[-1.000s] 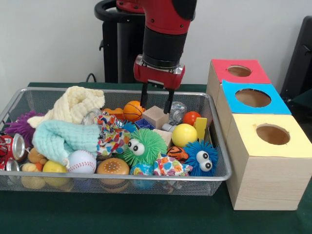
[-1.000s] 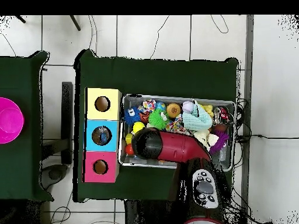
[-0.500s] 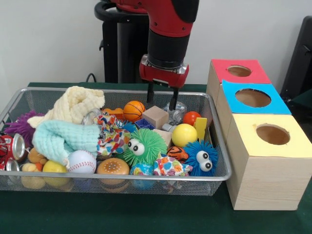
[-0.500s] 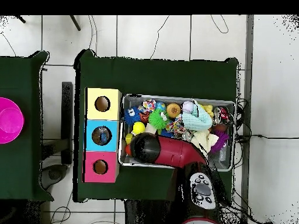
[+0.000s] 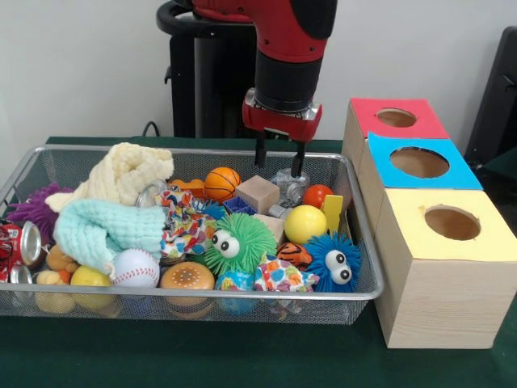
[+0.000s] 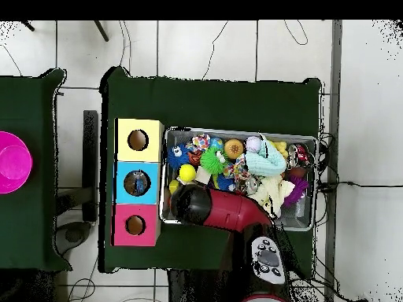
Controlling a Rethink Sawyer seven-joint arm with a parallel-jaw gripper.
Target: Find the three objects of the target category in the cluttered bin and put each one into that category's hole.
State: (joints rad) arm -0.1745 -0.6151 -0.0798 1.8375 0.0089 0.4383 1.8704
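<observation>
My gripper hangs open and empty over the back right of the wire bin, just above a crushed clear plastic bottle. A wooden block and an orange basketball lie to its left. A red ball and a yellow ball sit below and to its right. Beside the bin stand three boxes with a red-topped hole, a blue-topped hole and a yellow-topped hole. In the overhead view the arm hides the gripper.
The bin also holds green and blue fuzzy toys, a baseball, a toy burger, cream and mint cloths, and red cans at the left. A pink bowl sits on a side table.
The gripper has moved right and slightly up in the front view, from over the wooden block to over the clear plastic bottle. It stays open and empty.
</observation>
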